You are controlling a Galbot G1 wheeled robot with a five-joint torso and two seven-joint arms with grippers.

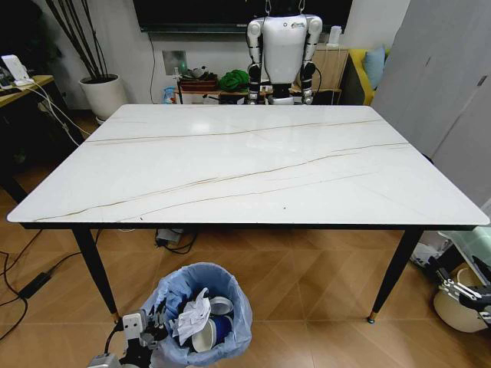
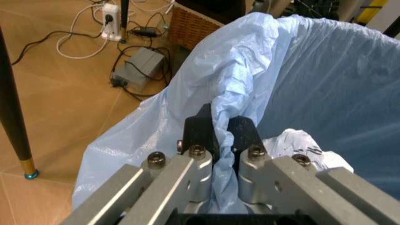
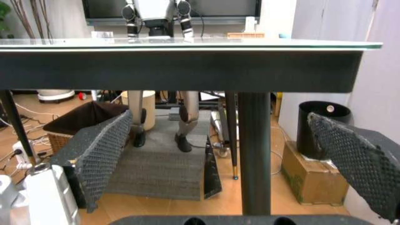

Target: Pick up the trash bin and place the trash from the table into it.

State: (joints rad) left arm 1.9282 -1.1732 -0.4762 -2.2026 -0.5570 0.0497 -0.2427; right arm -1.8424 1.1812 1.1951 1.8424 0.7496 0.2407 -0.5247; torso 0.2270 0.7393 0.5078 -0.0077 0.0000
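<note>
1. Your left gripper (image 2: 218, 133) sits low at the near left, on the near-left rim of the trash bin (image 1: 230, 287); its jaws are pinching a fold of the light-blue bag (image 2: 250, 75) at that rim.
2. The trash bin stands on the wooden floor (image 1: 307, 291), just in front of the table's near edge and left of centre.
3. Inside the bin you can see a crumpled white tissue (image 1: 190, 314) and a blue-white paper cup (image 1: 213, 333).
4. The table (image 1: 253, 165) spreads ahead of you, its white marble-look top crossed by faint brown veins.
5. Your right gripper (image 3: 218, 154) hangs low at the near right, below the level of the table top and close to the table's leg (image 3: 255, 150); its jaws are spread wide, holding nothing.
</note>
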